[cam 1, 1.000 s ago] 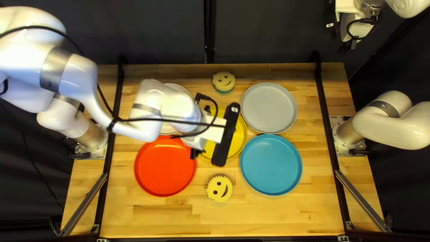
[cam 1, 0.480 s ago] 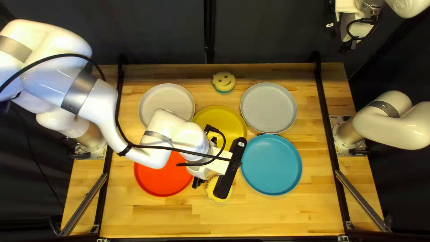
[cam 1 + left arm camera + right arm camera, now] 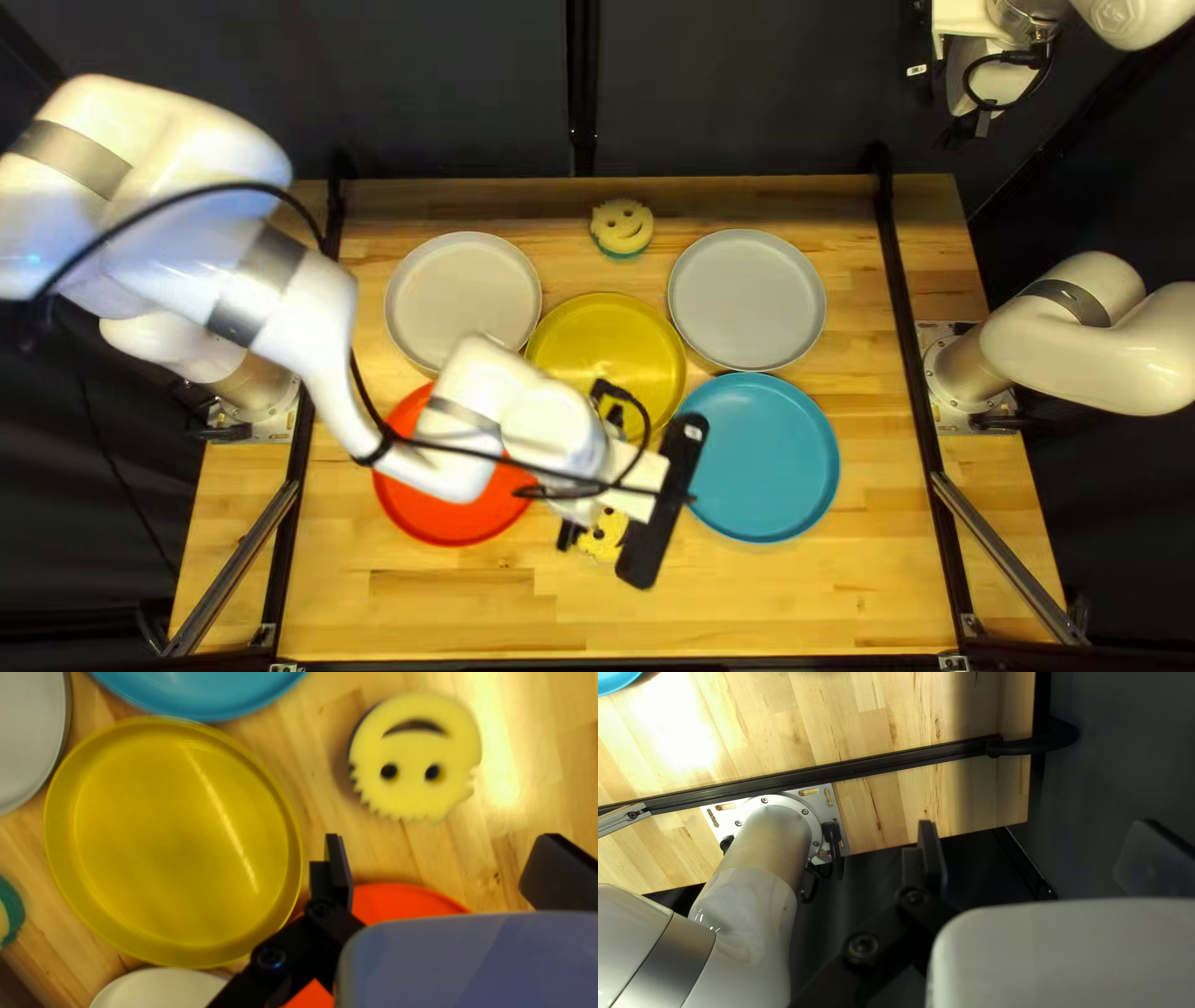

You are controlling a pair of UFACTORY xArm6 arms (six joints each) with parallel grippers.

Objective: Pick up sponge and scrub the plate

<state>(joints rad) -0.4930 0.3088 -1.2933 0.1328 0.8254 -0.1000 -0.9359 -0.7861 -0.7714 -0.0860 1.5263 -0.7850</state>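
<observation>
Top left view: left gripper (image 3: pixel 588 493) near yellow plate (image 3: pixel 608 326) and near-edge sponge (image 3: pixel 603 538), sponge part hidden; right gripper (image 3: pixel 969 130) at top right.

Left wrist view: fingers wide apart, holding nothing. Near-edge sponge yellow, smiling, jagged-rimmed, lies ahead of finger gap.

Right wrist view: fingers wide apart, holding nothing.

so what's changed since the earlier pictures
My left gripper moved from over the yellow plate toward the table's near edge, and now partly covers the nearer smiley sponge from above. It is open, nothing taken hold of. The plates, both sponges and my right arm stayed put.
</observation>
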